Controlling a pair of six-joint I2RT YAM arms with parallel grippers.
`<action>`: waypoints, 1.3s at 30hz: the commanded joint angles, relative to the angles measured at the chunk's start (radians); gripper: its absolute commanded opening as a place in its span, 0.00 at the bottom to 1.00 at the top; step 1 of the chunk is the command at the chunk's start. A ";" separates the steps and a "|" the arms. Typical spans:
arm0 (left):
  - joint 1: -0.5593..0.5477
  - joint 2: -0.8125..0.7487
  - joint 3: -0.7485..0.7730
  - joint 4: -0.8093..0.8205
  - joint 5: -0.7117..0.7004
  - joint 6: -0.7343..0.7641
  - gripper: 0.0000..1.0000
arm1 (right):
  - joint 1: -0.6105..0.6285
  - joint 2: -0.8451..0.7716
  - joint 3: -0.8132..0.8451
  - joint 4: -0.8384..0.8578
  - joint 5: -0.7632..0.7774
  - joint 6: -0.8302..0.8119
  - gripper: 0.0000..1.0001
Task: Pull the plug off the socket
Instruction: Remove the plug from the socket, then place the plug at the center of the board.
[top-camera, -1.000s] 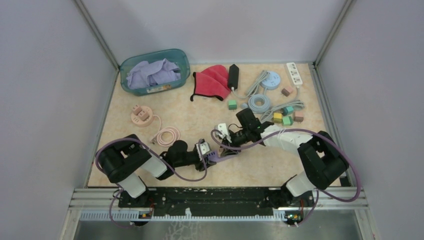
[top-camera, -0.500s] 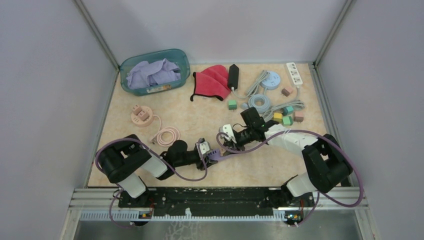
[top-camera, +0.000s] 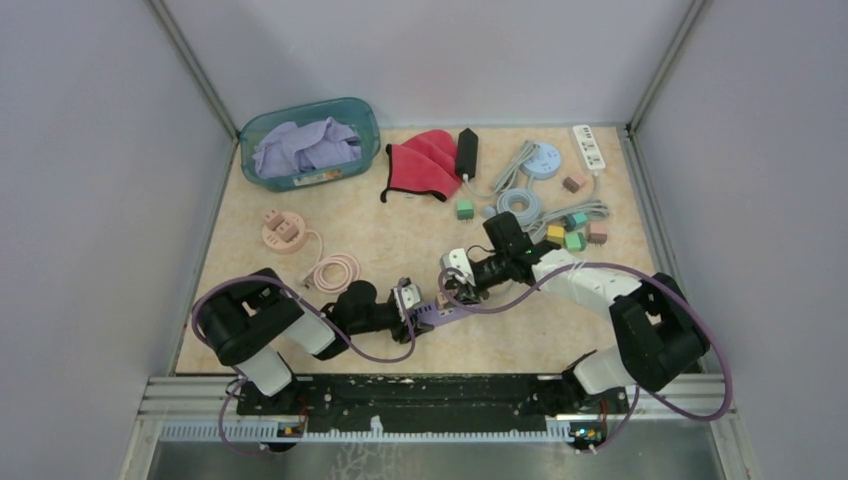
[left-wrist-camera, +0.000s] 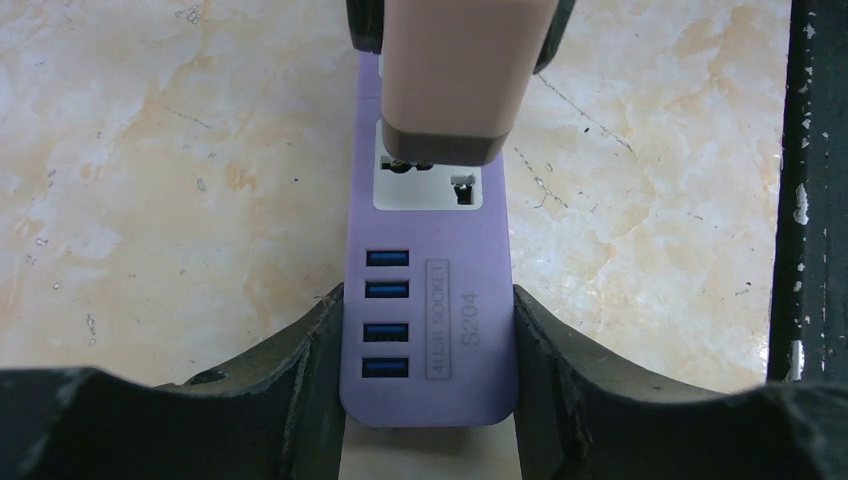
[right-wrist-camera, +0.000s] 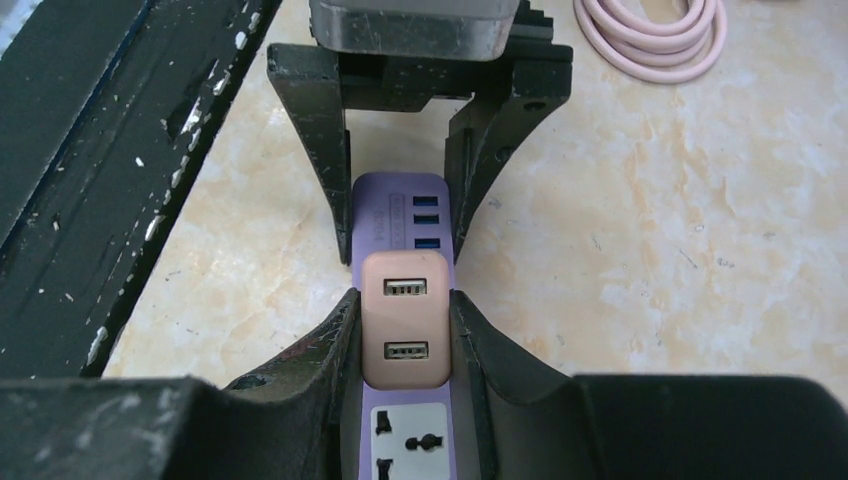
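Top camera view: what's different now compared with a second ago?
The right gripper, shut on the pink plug, has risen slightly and turned, its elbow swinging outward. Whether the plug has left the purple socket strip is unclear. The left gripper keeps clamping the strip; everything else stayed.

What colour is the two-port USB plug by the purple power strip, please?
The USB plug is peach-pink, clearest in the right wrist view.

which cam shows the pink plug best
Right wrist: the pink plug sits centred in the right gripper, both USB ports facing the camera. Left wrist shows only one end above the purple socket strip; the top view leaves it tiny.
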 joint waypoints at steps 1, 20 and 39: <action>-0.003 0.013 0.011 -0.020 0.027 -0.010 0.00 | 0.044 -0.025 0.013 0.068 -0.035 0.022 0.00; -0.003 0.010 0.022 -0.038 0.006 -0.020 0.01 | -0.065 -0.012 0.070 0.267 0.070 0.397 0.00; -0.001 0.017 0.035 -0.047 -0.011 -0.074 0.01 | -0.235 0.073 -0.069 0.817 0.749 1.133 0.14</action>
